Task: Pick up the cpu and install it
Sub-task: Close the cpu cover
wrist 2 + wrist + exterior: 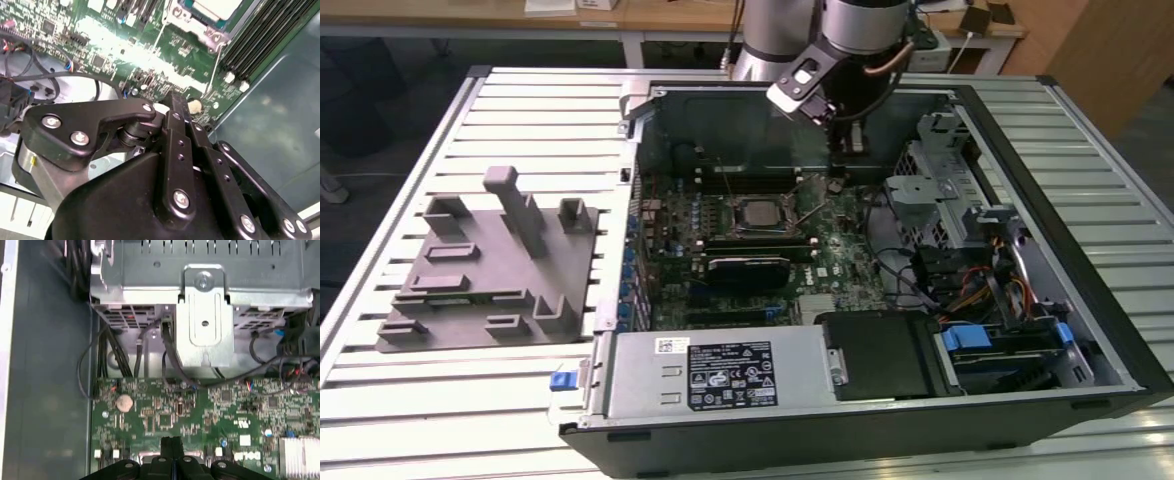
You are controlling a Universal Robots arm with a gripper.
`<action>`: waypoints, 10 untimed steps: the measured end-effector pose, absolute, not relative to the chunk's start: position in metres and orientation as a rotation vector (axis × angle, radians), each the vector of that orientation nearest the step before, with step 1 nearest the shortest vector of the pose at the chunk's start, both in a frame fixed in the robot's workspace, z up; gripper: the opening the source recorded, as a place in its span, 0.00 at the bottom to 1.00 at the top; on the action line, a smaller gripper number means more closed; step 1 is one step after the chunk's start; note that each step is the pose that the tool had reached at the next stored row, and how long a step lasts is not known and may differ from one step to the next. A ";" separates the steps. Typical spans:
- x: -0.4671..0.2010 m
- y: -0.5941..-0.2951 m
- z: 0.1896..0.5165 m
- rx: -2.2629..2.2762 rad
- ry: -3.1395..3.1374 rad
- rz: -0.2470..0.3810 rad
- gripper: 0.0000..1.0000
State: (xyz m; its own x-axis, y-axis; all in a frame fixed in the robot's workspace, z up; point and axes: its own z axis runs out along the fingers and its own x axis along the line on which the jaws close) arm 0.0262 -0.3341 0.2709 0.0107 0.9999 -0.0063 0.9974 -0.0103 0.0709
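A ribbed metal table [400, 420] of pale slats carries an open black computer case [854, 440] lying on its side, and on the exterior view's left, apart from the case, a matte grey tray [467, 290] with blocky posts and slots. Inside the case lies a green motherboard [841, 260], thick with small components, with a grey box-shaped power supply [720, 372] bearing a black label near the case's front wall. The cpu [759, 213], a small flat square with a silver-grey top, sits in its metal socket frame [790, 228] on the board near the middle of the case; in the second wrist view it shows as a pale corner cut off by the picture's edge. The arm [854, 25], a smooth silver tube, reaches down from the far side, and its gripper [841, 160] hangs over the board, to the exterior view's right of the cpu and apart from it. In the first wrist view the black fingers [171, 444] meet with only a thin seam between them, gripping nothing, above the board near a round silver coin battery [123, 401]. Black linkages hide much of the board in the second wrist view.
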 end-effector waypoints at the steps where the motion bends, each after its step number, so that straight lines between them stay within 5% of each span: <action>1: 0.028 -0.334 0.270 2.195 2.172 0.067 0.11; 10: 0.038 -0.334 0.257 2.212 2.189 0.031 0.11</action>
